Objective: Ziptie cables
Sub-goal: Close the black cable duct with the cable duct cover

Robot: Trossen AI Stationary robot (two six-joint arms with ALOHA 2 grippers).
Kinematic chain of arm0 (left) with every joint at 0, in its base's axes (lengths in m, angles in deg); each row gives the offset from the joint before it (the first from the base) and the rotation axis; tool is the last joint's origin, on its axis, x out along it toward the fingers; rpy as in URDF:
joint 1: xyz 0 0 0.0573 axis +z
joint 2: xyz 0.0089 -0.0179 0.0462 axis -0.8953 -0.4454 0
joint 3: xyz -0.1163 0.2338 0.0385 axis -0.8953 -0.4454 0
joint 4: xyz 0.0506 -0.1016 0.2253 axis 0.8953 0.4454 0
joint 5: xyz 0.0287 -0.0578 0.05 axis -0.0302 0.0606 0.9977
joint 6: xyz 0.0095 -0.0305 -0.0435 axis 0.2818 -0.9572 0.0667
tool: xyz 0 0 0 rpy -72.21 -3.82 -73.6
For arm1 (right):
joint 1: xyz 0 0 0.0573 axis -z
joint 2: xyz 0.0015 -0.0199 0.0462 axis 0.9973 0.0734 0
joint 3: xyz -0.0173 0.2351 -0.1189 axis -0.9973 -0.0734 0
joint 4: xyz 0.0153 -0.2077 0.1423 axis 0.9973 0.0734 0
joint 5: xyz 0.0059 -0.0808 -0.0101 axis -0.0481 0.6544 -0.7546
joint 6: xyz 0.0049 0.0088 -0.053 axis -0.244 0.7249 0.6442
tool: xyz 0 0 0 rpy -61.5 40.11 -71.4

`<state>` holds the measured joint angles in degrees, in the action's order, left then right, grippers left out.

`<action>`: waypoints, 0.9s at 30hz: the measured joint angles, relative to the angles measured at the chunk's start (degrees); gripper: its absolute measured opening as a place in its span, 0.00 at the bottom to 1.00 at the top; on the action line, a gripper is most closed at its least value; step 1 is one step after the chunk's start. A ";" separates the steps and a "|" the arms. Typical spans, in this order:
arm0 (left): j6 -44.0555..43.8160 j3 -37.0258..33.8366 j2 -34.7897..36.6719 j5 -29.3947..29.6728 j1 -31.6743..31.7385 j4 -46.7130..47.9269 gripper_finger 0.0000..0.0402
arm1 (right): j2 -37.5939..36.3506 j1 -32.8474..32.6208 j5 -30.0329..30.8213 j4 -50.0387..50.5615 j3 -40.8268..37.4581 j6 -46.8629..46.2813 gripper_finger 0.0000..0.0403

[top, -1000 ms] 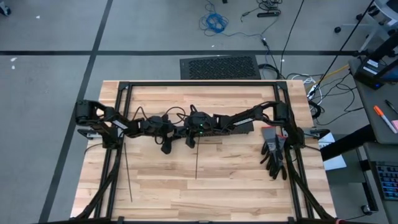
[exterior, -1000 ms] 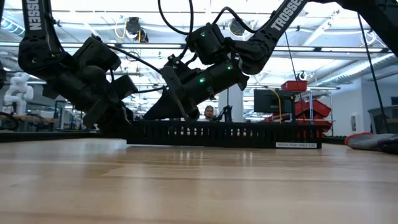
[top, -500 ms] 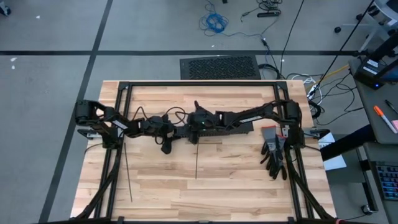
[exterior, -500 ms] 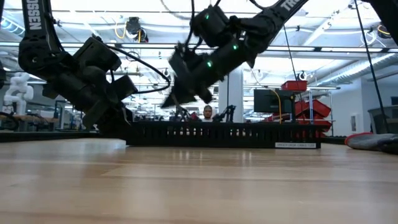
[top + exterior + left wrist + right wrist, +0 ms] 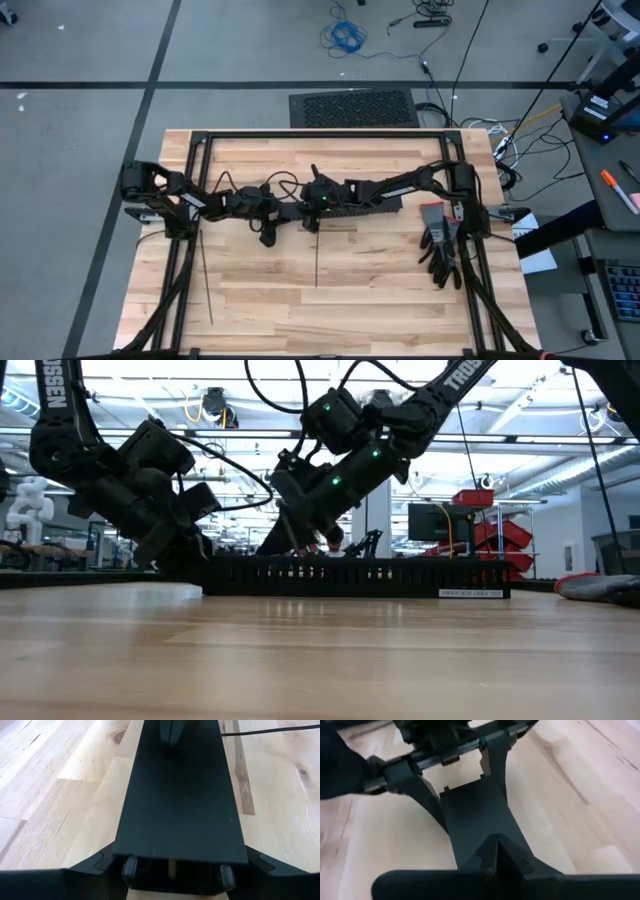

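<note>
A long black bar [image 5: 350,205] with a flat top lies across the table's middle; in the low view it shows a slotted side [image 5: 360,575]. My left gripper [image 5: 175,872] has the bar's left end between its fingers. My right gripper [image 5: 496,852] is shut, with its tips on the bar's top face a little to the right of the left gripper [image 5: 275,205]. Two zipties, thin dark strips [image 5: 205,280] [image 5: 316,258], lie flat on the wood nearer the front. Cables are in view on the floor behind the table. My left gripper holds the bar's left end [image 5: 175,845] between its two fingers [image 5: 129,870], one on each long side. It comes from the table's left, slanting down, along the bar. The bar lies flat on the table. My right gripper sets its shut fingertips [image 5: 170,735] on the bar's flat top [image 5: 475,815], slanting down from the table's right. In the low view [image 5: 296,546] I cannot tell whether the tips touch the bar.
Black gloves [image 5: 440,250] lie at the table's right edge. A black frame [image 5: 310,135] runs round the tabletop. Bare wood [image 5: 380,300] lies in the near half, apart from the two strips.
My right gripper rose off the bar and swung upward, then came back down onto the bar's top near where it started, staying shut throughout. The bar has moved slightly to the left.
</note>
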<state>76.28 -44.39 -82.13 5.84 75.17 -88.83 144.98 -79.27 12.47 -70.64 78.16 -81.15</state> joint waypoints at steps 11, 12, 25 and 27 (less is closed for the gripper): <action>-0.06 0.04 0.04 0.00 0.00 0.25 0.61 | 2.33 0.33 -1.88 -5.13 -0.01 -0.71 0.00; 0.04 0.04 0.04 0.00 0.00 0.25 0.61 | 2.35 0.33 -2.03 -5.33 -0.02 -0.67 0.00; 1.73 0.29 0.42 -0.22 -0.02 1.05 0.61 | 2.56 0.53 -3.38 -6.59 -0.13 0.42 0.00; 2.06 0.35 1.06 -0.24 -0.02 2.10 0.61 | 2.56 0.51 -3.38 -6.18 -0.09 0.44 0.00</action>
<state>78.34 -44.04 -81.07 5.60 75.15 -86.72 147.54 -78.77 9.09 -76.82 78.07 -80.71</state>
